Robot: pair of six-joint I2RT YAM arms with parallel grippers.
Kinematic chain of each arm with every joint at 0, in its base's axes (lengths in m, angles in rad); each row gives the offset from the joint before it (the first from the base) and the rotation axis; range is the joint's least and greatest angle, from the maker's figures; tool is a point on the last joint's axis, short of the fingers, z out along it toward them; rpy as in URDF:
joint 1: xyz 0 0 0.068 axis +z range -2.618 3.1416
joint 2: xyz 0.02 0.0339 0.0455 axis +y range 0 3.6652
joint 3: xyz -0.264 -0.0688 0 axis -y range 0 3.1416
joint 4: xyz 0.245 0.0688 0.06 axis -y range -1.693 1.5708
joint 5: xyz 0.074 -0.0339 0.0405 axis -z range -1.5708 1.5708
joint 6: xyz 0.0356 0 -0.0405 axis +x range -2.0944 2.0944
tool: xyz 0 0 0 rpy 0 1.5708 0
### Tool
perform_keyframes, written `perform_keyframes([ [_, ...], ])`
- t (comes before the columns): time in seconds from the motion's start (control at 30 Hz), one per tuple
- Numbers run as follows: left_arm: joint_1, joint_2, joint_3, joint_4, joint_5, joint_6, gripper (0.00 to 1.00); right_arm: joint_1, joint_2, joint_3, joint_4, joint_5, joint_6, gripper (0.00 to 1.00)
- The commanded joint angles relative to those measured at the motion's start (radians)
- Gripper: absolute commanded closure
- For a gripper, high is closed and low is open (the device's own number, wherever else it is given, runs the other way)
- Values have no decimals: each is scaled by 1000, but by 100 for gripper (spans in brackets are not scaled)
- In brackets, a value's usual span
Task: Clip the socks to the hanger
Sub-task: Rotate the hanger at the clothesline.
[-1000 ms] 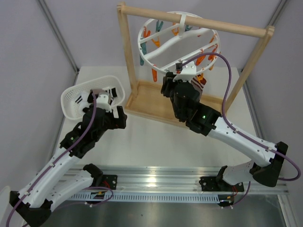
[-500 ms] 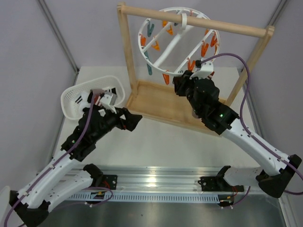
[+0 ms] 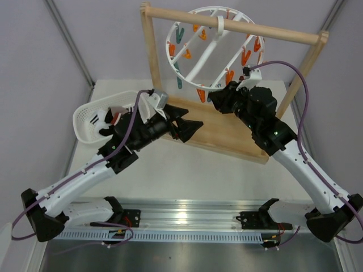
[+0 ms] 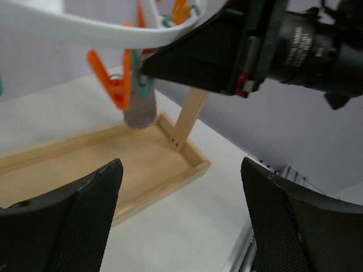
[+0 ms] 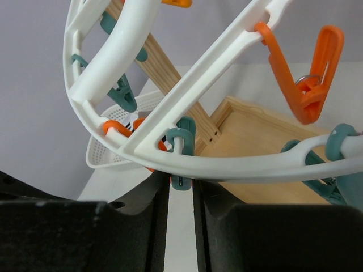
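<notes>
**Changes since the earlier frames.** The left gripper [image 3: 190,124] has left the white mesh plastic basket [image 3: 85,123]. It has swung right to the front edge of the light wooden frame rack [image 3: 150,62]. The right gripper [image 3: 219,100] has moved right and now sits under the lower rim of the round white plastic drying hanger [image 3: 205,54], which has changed its tilt. Its fingers, partly apart earlier, are now pressed almost together.

**View differences.**
- The left wrist view shows the left gripper [image 4: 181,218] with fingers spread wide. Beyond it, one taupe grey-brown fabric sock [image 4: 140,110] hangs from the hanger rim [image 4: 85,28]. It hangs below a teal plastic clip [image 4: 144,85], just beside an orange plastic clip [image 4: 113,85]. The overhead view does not show this sock.
- The right wrist view shows the right gripper [image 5: 181,226] with only a thin slit between its fingers. The lower end of the same teal clip [image 5: 182,141] sits at the mouth of that slit. The clip is pinched.
- The second sock cannot be located in any view.

**Containers.**
- The basket holds dark items with white patches [image 3: 106,117], too small to identify.
- The sock's toe hangs above the far corner of the rack's shallow wooden tray [image 4: 85,164].
</notes>
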Motion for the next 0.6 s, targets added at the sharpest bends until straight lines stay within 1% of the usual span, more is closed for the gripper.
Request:
perform_keyframes([
  [0.0, -46, 48, 70, 124, 75, 56, 13, -38, -1, 45, 87, -81, 30, 85],
  [0.1, -52, 107, 93, 135, 74, 81, 16, -51, 5, 51, 88, -124, 35, 85],
  [0.23, -52, 177, 141, 135, 63, 107, 18, -60, 7, 56, 91, -153, 38, 84],
  [0.3, -52, 205, 164, 135, 57, 110, 20, -66, 7, 56, 91, -168, 40, 84],
  [0.33, -52, 228, 179, 134, 55, 113, 24, -66, 8, 59, 91, -174, 43, 84],
  [0.4, -52, 246, 197, 137, 72, 118, 27, -67, 10, 60, 90, -185, 44, 84],
  [0.57, -52, 294, 234, 154, 22, 164, 27, -78, 10, 66, 85, -207, 50, 84],
])
